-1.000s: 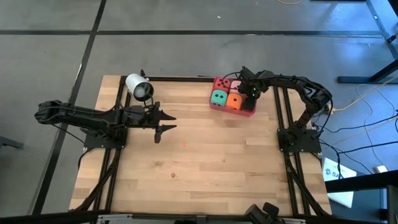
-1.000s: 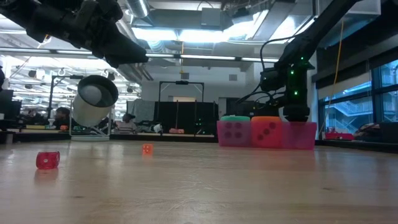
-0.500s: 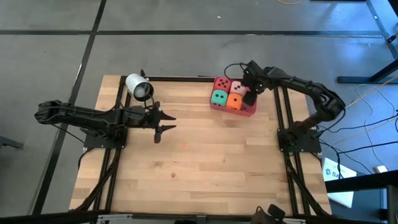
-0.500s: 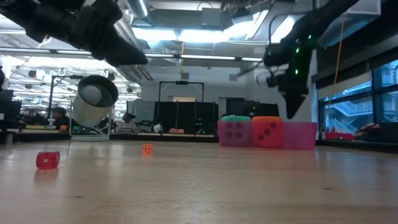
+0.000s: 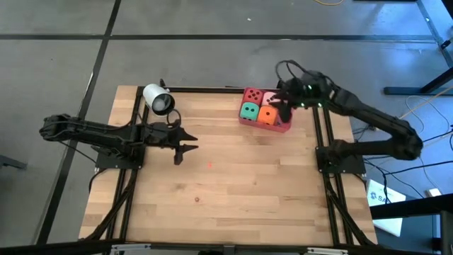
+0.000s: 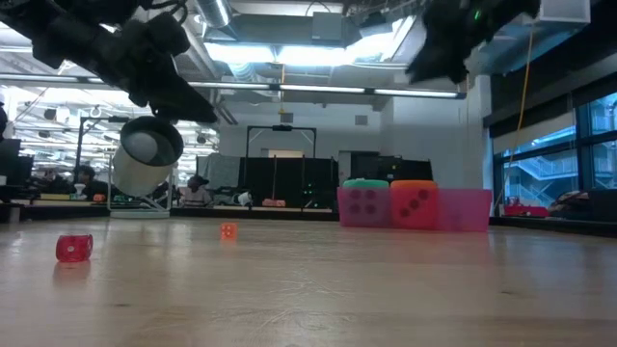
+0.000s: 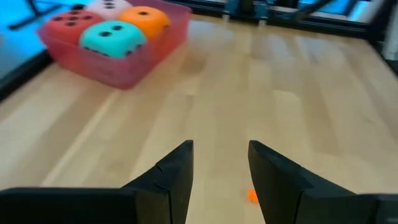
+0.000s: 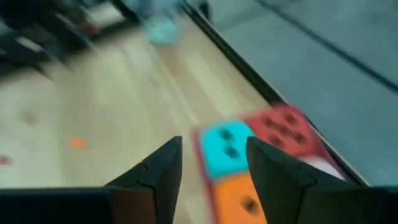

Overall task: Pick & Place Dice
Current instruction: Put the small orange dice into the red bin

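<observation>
All four large dice are seen seated in the pink tray [image 5: 285,127] at the far right of the counter [image 5: 233,184]: the red die [image 5: 252,95] and the pink die [image 5: 268,98] on the far row, the green die [image 5: 248,110] and the orange die [image 5: 267,115] on the near row. Judged from this, the placing is done or nearly so, and the step in hand appears to be the clearing of the right arm.

To do it well, the right gripper [image 5: 282,101] should be lifted straight up before any sideways travel, so that neither the tray wall nor a die's top is brushed and nothing is tipped out. The jaws should be kept parted during the lift.

The right arm is reached from the right side across the tray, its wrist raised well above the dice, as shown in the low view. Its jaws stand apart and empty, with the dice seen below between the fingers [image 8: 158,177].

The left arm is held well above the counter on the left side, near the white cylinder [image 5: 157,99]. The left gripper [image 5: 185,140] points toward the middle of the counter, jaws released and grasping nothing. Two tiny red and orange dice are left on the counter.
</observation>
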`<action>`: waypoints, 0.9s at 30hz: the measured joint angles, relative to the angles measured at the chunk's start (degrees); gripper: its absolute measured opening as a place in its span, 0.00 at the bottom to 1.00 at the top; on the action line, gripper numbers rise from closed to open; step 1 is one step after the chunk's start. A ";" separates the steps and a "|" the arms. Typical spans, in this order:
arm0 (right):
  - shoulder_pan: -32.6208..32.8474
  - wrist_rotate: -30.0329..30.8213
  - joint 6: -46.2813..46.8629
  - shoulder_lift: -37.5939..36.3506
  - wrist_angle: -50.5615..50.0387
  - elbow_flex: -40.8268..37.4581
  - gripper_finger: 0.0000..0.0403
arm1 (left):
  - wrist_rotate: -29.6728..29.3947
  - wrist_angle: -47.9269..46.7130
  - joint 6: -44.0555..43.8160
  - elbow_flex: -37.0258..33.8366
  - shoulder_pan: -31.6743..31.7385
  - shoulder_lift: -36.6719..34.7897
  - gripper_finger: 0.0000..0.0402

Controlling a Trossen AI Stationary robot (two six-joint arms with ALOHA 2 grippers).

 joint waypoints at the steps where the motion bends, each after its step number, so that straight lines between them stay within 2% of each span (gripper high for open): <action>1: 1.65 -0.03 1.08 -1.68 2.04 -0.98 0.44 | 0.88 0.00 -0.09 0.00 -0.22 0.00 0.37; 6: 11.69 0.38 6.63 -9.16 12.45 -8.02 0.44 | 2.34 -0.10 -1.29 0.00 -1.77 0.00 0.37; 14: 27.17 10.77 11.05 -14.21 34.41 -25.78 0.44 | 2.33 -0.51 -3.83 0.00 -5.24 0.93 0.37; 16: 30.57 11.47 11.35 -13.91 41.49 -30.02 0.44 | 2.36 -0.39 -4.72 0.00 -6.47 1.96 0.37; 21: 39.55 17.79 11.25 -10.98 56.60 -37.85 0.44 | 1.80 0.45 -7.82 0.00 -9.54 5.99 0.37; 27: 49.80 26.77 7.28 -2.37 69.00 -40.69 0.44 | 0.33 5.79 -8.45 0.00 -12.23 13.73 0.37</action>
